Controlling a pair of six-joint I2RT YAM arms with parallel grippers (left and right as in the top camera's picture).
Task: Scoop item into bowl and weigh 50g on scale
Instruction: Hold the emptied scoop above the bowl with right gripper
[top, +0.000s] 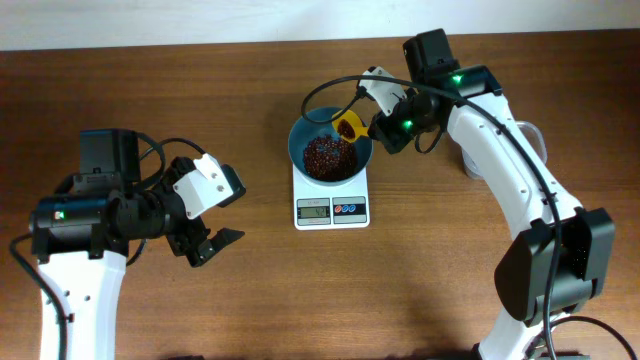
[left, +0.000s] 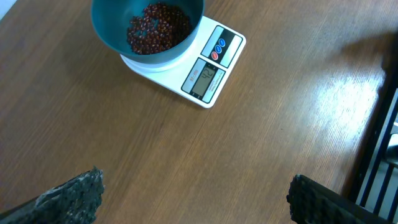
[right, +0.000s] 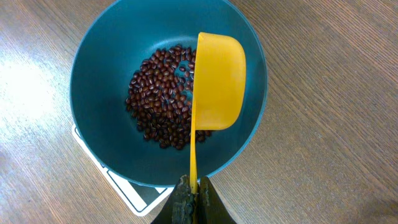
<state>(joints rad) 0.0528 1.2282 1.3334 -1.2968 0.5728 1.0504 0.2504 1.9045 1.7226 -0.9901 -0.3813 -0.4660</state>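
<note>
Tipping of the scoop over the bowl – the pouring step of the task, as judged from the pose. The right gripper (right: 191, 194) is pressed together on the thin handle of a small yellow plastic scoop (right: 217, 81), which is held over the round teal-blue bowl (right: 99, 62) and rolled onto its side; some beans are still seen in its cup. The many small dark reddish-brown beans (right: 158, 106) lie in a loose heap on the bottom of the bowl, and the bowl is seated on the small white square digital kitchen scale (top: 331, 208), with the display and buttons left uncovered at the front edge. The left gripper (top: 232, 212) is spread wide and empty, held well apart from the scale over the brown wooden table (top: 150, 100). The digits on the display appear to read 42. The next move is judged to hinge on that reading – if it falls short of the target weight, the scoop must be lifted clear of the bowl without the rim being touched, so that the weighing is not disturbed, and refilled.
</note>
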